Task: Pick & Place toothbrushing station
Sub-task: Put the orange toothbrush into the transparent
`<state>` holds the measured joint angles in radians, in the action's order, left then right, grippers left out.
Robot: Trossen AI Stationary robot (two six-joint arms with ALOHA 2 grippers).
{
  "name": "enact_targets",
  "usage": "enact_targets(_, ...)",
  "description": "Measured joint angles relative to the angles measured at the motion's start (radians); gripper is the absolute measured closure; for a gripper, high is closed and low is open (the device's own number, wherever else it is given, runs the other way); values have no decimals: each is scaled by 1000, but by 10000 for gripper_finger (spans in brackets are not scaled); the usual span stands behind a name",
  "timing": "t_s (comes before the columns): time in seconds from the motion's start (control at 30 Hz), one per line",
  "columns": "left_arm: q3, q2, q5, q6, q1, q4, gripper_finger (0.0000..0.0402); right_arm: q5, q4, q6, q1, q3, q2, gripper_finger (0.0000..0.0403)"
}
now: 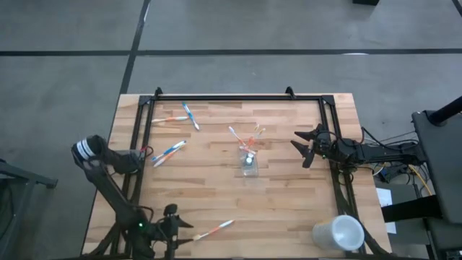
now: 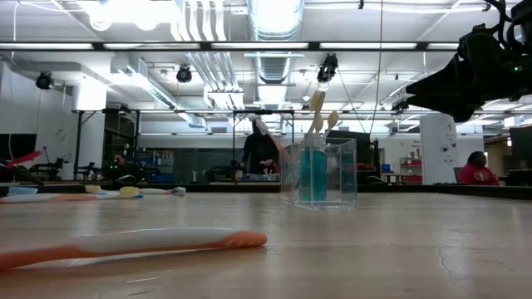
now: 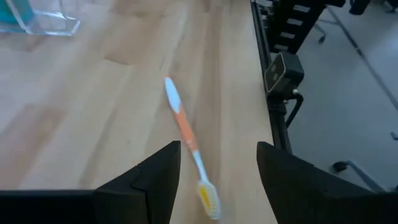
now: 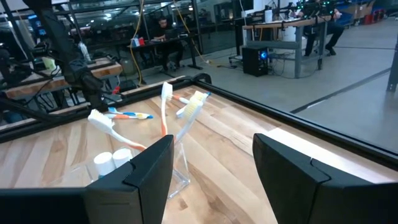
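The left gripper (image 1: pixel 172 214) hangs at the near edge of the table with its fingers apart and nothing between them. Just ahead of it lies an orange-and-white brush (image 3: pixel 188 142), flat on the wood, its long axis running almost straight away from the fingers and a little toward the cup (image 1: pixel 249 162) at mid-table. That cup already holds brushes and a blue tube. The right gripper (image 1: pixel 307 146) hovers open beside the cup, well apart from this brush, so I'd judge the left arm is the one to take it.
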<state>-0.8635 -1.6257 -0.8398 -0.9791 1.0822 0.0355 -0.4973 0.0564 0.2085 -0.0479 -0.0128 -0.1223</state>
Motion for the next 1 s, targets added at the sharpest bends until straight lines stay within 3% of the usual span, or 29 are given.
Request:
enact_targets(0.27, -8, -138, -112, -59, 57, -134, 186, 0, 0, 0, 0, 0, 0, 188)
enact_targets(0.63, -53, -270, -311, -143, 88, -146, 186, 0, 0, 0, 0, 0, 0, 188)
enact_targets(1.0, -119, -369, -274, -231, 89, -158, 186, 0, 0, 0, 0, 0, 0, 188)
